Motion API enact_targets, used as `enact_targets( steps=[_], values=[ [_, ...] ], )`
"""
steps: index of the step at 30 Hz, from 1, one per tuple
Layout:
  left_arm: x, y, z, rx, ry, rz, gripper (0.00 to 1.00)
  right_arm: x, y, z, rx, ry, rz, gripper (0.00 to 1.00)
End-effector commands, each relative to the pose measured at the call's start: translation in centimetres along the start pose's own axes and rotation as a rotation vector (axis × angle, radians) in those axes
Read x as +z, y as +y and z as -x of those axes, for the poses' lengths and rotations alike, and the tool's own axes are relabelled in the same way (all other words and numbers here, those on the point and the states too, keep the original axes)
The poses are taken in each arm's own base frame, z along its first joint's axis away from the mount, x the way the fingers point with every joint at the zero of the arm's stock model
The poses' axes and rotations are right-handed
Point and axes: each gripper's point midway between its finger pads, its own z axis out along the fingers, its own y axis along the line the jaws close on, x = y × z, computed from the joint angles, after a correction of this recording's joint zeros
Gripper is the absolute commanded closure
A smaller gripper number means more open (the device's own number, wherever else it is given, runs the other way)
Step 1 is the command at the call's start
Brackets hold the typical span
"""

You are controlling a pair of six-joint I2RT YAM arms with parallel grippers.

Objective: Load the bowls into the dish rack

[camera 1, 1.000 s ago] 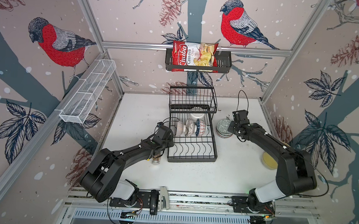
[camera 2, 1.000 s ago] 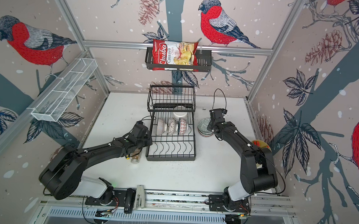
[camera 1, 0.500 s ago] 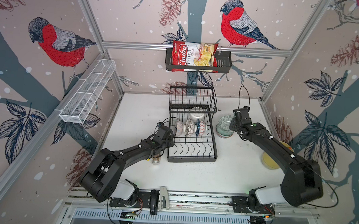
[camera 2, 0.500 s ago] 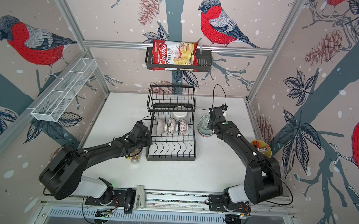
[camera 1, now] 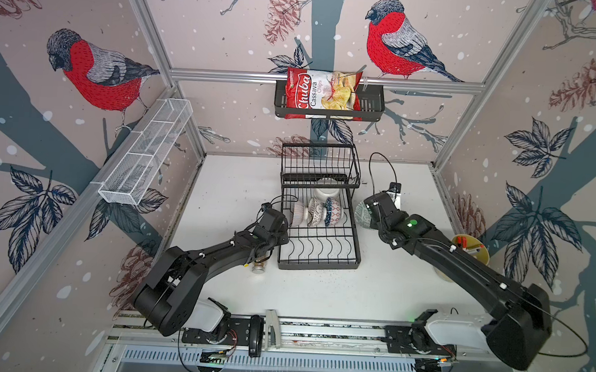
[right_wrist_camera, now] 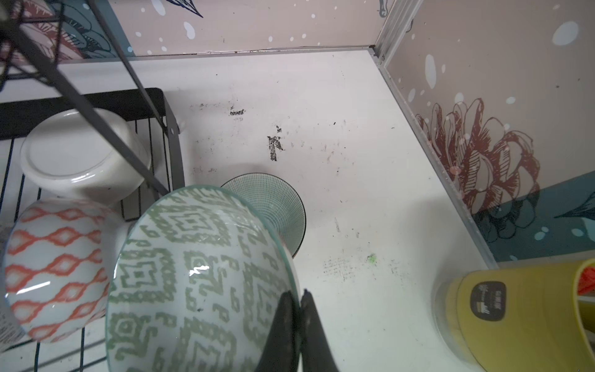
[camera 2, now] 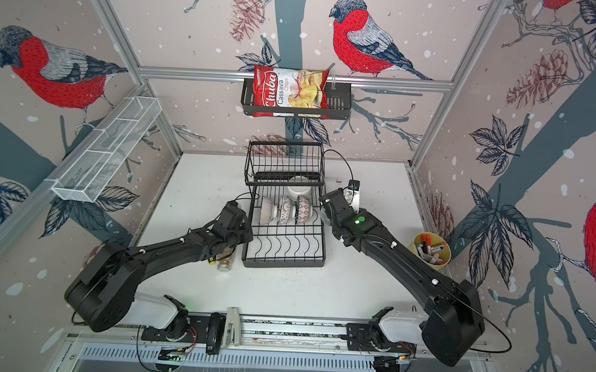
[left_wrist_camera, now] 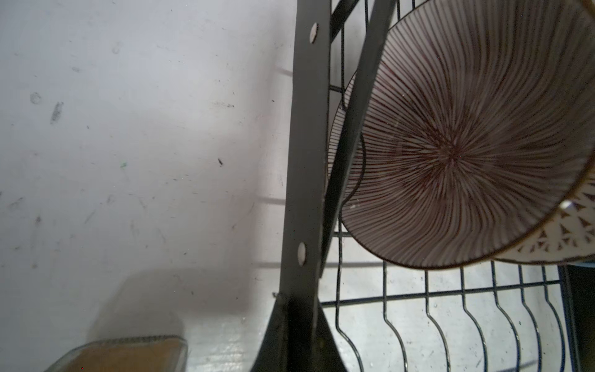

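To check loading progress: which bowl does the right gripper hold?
The green-patterned bowl, its rim pinched in the right gripper; the teal bowl sits free on the table, the other bowls in the dish rack.

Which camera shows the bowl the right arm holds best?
The right wrist view: the green patterned bowl takes up its lower left part, rim pinched by the right tool. In both top views only a sliver shows; the left wrist view misses it.

- Pinkish wallpaper (camera 1: 228, 30) with red-breasted birds, pine cones, dark leaves.
- Scuffed white tabletop (camera 1: 232, 197).
- Aluminium rail (camera 1: 225, 75) across the back.
- White mesh shelf (camera 1: 146, 156) along the left side.
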Motion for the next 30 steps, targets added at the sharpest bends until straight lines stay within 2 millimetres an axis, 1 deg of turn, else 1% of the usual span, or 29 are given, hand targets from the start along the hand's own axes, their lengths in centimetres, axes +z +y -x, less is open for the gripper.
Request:
enact_targets(
  steps=[1, 5, 14, 18, 22, 30],
  values=[
    [-0.1, -1.7, -0.6, -0.096, 0.044, -0.092, 1.00, -1.6, -0.5, 0.8, -0.010, -0.079, -0.067, 1.00],
    [-0.2, -1.6, -0.5, -0.086, 0.038, -0.086, 1.00, -2.9, 0.9, 0.1, -0.086, -0.116, -0.091, 1.00],
    [-0.4, -1.6, -0.3, -0.056, 0.033, -0.082, 1.00, -4.2, 4.3, -1.9, -0.303, -0.137, -0.231, 1.00],
    [-0.3, -1.7, -0.3, -0.049, 0.032, -0.089, 1.00, -4.1, 5.7, -3.3, -0.398, -0.137, -0.286, 1.00],
    [-0.1, -1.8, -0.5, -0.047, 0.036, -0.095, 1.00, -4.0, 6.7, -4.6, -0.447, -0.131, -0.287, 1.00],
    [0.3, -2.0, -0.5, -0.040, 0.043, -0.105, 1.00, -3.8, 8.2, -5.8, -0.518, -0.130, -0.252, 1.00]
  ],
)
